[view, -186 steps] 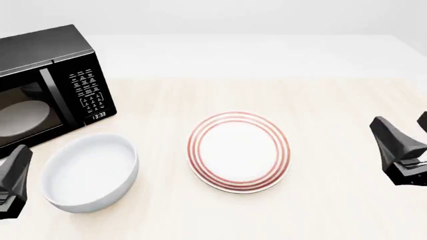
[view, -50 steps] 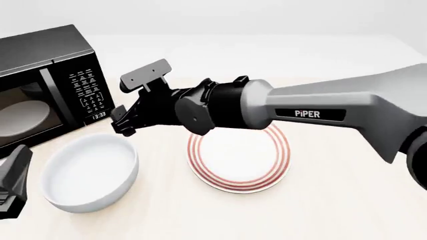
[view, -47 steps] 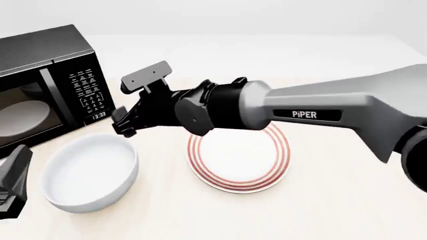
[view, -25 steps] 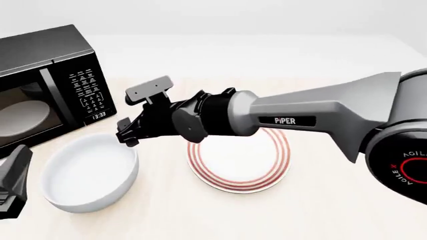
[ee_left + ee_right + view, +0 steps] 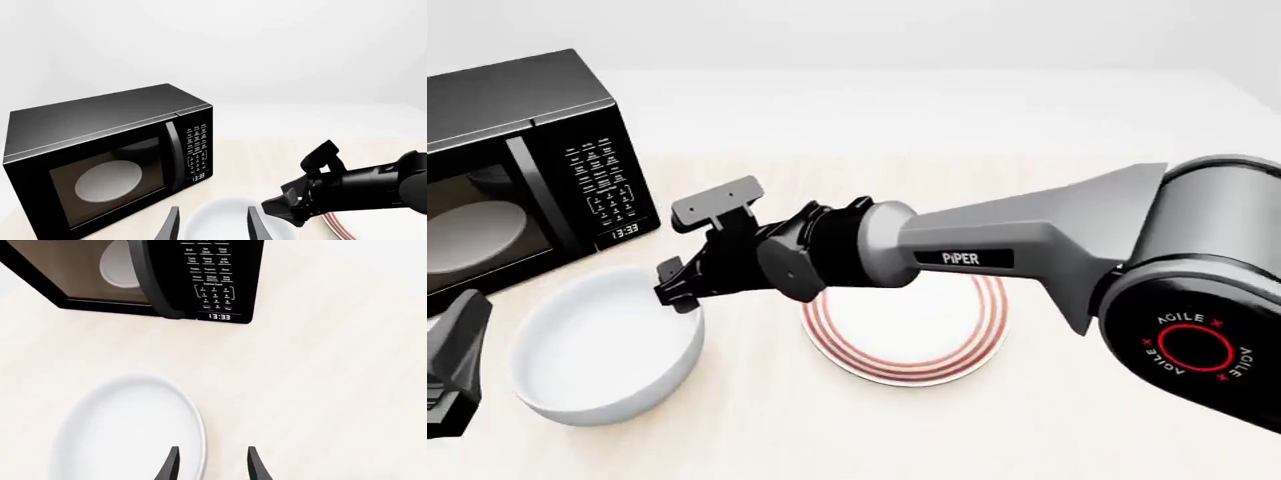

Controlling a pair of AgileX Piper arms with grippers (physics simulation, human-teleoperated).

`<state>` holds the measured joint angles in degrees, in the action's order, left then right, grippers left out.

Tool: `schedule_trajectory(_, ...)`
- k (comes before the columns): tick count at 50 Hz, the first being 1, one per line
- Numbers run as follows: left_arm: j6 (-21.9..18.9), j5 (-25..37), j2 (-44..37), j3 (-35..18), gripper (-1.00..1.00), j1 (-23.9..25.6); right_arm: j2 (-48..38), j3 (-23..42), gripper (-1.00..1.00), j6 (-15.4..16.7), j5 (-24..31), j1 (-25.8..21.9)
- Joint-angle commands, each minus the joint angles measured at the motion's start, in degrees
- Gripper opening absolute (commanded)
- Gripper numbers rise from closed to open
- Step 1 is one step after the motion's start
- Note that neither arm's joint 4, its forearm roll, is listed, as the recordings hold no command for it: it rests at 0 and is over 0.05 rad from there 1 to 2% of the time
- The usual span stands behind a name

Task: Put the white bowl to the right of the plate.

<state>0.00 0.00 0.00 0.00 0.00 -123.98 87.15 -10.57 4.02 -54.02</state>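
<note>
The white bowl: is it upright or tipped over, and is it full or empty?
Upright and empty. The white bowl sits on the table with its open mouth facing up, and only its bare white inside shows.

Grey right arm (image 5: 1028, 235) lettered PiPER; black tool (image 5: 694, 255); red-ringed joint, seemingly AGILE

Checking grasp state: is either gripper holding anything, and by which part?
Nothing held. Right gripper is open, its fingers astride the white bowl rim nearest the plate, not closed. Left gripper open, empty.

Microwave (image 5: 527, 170): black, far left of the table (image 5: 1094, 420), door shut.
Clock (image 5: 219, 317): reads 13:33 (keypad above it).
Turntable disc (image 5: 109, 180): pale, seemingly round, behind the glass.
</note>
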Motion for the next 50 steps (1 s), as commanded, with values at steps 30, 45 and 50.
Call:
schedule_trajectory(30, 0.0, 0.0, 0.0, 0.0, 1.0, 0.0, -4.31, -0.07, 1.0, -4.03, -2.75, -1.74)
schedule_trajectory(45, 0.0, 0.0, 0.0, 0.0, 1.0, 0.0, -4.5, 0.1, -1.0, -3.62, -2.71, -2.3)
schedule_trajectory(50, 0.0, 0.0, 0.0, 0.0, 1.0, 0.0, -4.21, 0.01, -1.0, -3.54, -2.55, -2.45)
